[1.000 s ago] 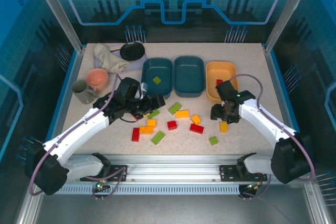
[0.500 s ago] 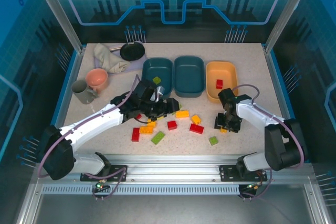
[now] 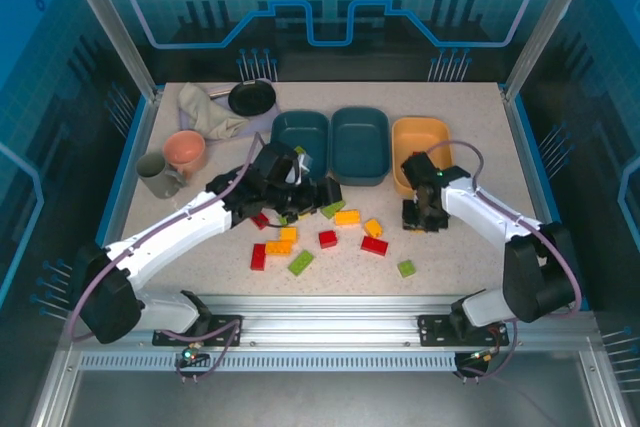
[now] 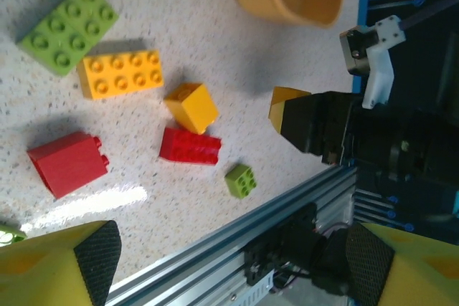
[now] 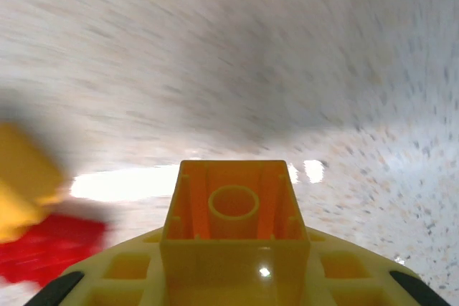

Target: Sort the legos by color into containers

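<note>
The yellow brick (image 5: 233, 220) is up off the bench (image 3: 470, 257). The right hand (image 3: 422, 213) pinches it, just on the near side of the yellow tub (image 3: 432, 142). The brick's hollow bottom faces the wrist camera.

I think the job now is to drop this brick into the middle teal tub. To do that well, the hand should go up over the rim first, so the brick does not bump the wall. Then it should stop over the middle of the tub. Only then should it let go, low down, so the brick does not bounce out.

The left hand (image 4: 233, 261) is spread wide with nothing between its fingers. It hangs well to the left of the yellow tub.

There are three tubs. The middle teal tub (image 3: 360, 142) sits just left of the yellow tub, and the far teal tub (image 3: 296, 132) sits left again.

The left wrist camera shows six loose bricks in front of the yellow tub: two green bricks (image 4: 68, 26), two yellow bricks (image 4: 120, 73) and two red bricks (image 4: 68, 164). More lie further left, partly under the left arm, so I cannot count them all.
</note>
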Controlling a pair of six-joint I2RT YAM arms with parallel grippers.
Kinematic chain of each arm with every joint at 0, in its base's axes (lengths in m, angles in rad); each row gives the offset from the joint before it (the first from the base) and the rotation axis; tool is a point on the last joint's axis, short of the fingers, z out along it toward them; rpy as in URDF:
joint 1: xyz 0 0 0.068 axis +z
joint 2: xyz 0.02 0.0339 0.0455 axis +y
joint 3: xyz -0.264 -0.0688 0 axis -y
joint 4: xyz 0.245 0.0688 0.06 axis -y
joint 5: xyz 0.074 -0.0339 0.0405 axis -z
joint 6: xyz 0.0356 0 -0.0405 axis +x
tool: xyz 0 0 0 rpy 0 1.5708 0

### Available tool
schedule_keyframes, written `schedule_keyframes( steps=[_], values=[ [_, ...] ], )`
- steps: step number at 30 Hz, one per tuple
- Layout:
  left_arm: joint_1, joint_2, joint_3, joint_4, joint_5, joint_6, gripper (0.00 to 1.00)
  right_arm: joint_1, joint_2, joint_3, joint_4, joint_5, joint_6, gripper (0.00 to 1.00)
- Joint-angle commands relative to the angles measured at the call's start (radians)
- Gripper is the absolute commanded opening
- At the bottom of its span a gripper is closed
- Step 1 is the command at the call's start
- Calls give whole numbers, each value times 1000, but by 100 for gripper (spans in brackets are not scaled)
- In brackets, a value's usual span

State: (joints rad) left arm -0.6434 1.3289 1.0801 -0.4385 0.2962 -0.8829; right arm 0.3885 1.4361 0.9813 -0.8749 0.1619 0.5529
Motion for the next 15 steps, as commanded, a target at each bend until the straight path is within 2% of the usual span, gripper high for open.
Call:
schedule_keyframes(
  steps=[1, 4, 9, 15],
  values=[
    [78, -2, 88, -78, -38, 21, 85, 74, 59, 206, -35, 20, -6, 21],
    [154, 28, 136, -96, -31, 24, 85, 106, 245, 414, -34, 5, -21, 21],
    [260, 114, 214, -140, -31, 36, 85, 87, 587, 777, -92, -15, -30, 23],
    [311, 181, 263, -141, -28, 49, 85, 32, 930, 1172, -199, -57, -31, 25]
  ],
)
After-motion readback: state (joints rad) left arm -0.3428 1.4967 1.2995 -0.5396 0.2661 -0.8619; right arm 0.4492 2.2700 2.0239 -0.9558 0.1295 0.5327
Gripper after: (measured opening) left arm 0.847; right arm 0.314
